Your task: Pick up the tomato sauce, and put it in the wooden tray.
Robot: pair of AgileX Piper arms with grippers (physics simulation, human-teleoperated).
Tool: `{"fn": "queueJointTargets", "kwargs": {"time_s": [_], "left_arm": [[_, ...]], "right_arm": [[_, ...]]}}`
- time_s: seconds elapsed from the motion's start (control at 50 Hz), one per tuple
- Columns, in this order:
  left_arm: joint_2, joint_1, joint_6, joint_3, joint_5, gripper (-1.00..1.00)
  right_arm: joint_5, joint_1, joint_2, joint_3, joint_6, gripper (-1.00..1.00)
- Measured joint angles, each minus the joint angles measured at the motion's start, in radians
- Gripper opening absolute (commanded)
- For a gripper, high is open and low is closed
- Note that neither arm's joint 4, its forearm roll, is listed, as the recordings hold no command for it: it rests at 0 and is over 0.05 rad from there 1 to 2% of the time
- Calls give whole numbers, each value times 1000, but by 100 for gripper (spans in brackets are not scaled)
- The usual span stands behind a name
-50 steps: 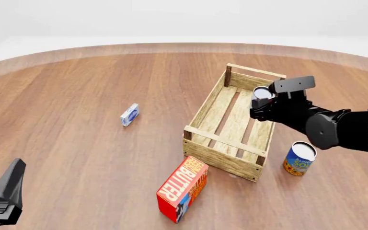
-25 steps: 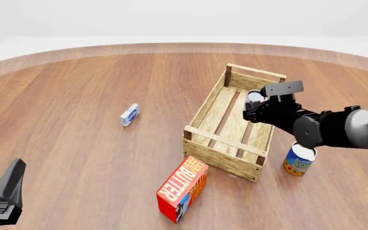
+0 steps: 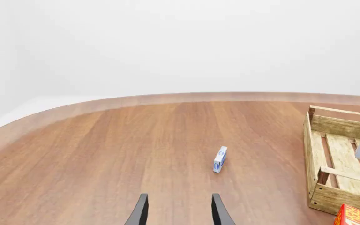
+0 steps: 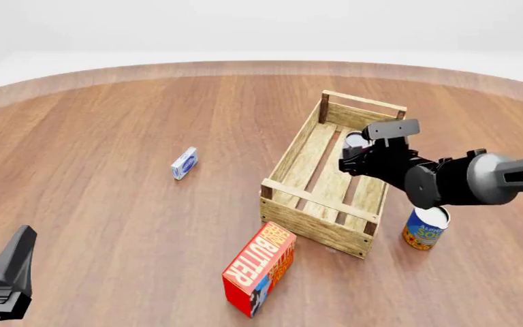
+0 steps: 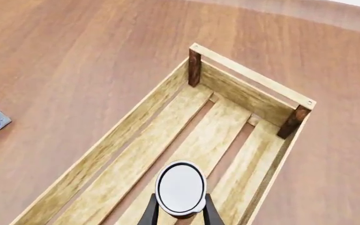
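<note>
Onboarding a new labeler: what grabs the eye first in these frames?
The right end effector holding the tomato sauce can over the slats inside the wooden tray. Next, the red-orange butter box lying in front of the tray's near left corner, and the blue-and-yellow can standing beside the near right corner.

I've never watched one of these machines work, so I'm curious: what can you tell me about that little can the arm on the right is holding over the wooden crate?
The tomato sauce is a small round can with a flat silvery-white top ringed by a dark rim. From the left wrist view its side looks pale with a bit of red low down. It stands upright, gripped between the two fingers of the right gripper, held inside the outline of the wooden tray, above its slatted floor. Whether it touches the slats cannot be told.
</note>
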Motion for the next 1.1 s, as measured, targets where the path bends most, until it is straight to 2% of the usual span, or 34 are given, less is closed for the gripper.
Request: {"fn": "queueJointTargets", "kwargs": {"time_s": [1.08,1.1], "left_arm": [[0,0,0,0,0,100],[0,0,0,0,0,100]], "right_arm": [[-22,-4,128,-70,22,-100],[-23,-5,129,-70,22,100]]}}
